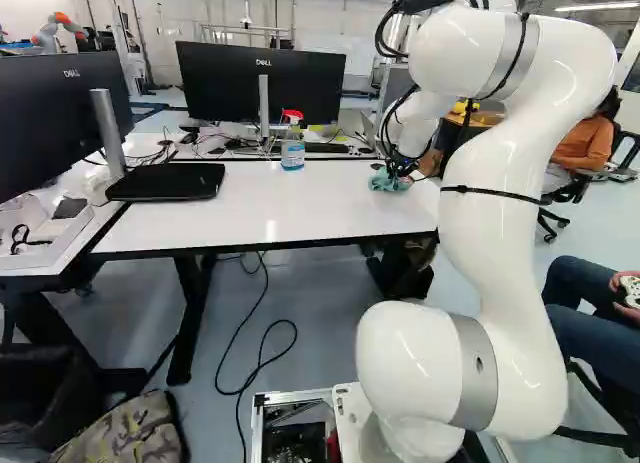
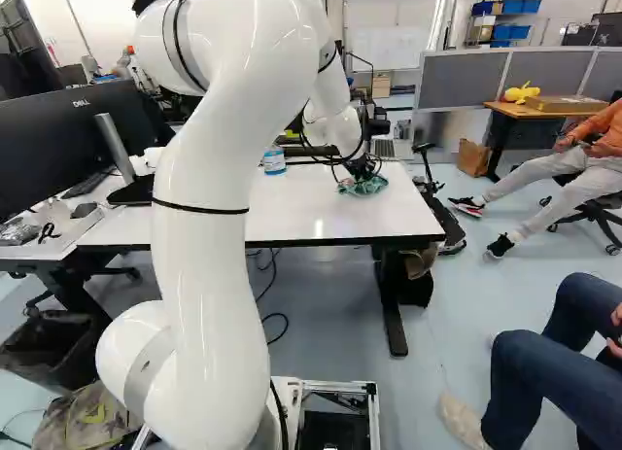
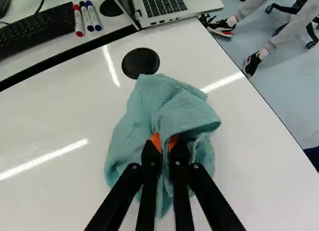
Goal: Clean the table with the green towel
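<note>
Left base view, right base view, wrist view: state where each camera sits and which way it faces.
Left base view: on the base, behind-left of the arm, which stands right of middle; faces ahead, slightly down.
Right base view: behind-right, same direction; arm left of middle.
Wrist view: on the wrist, looking along the gripper; its fingers pinch the towel.
Both base views share the table and towel.

The towel lies on the table — markers ahead, between keyboard and laptop.
</note>
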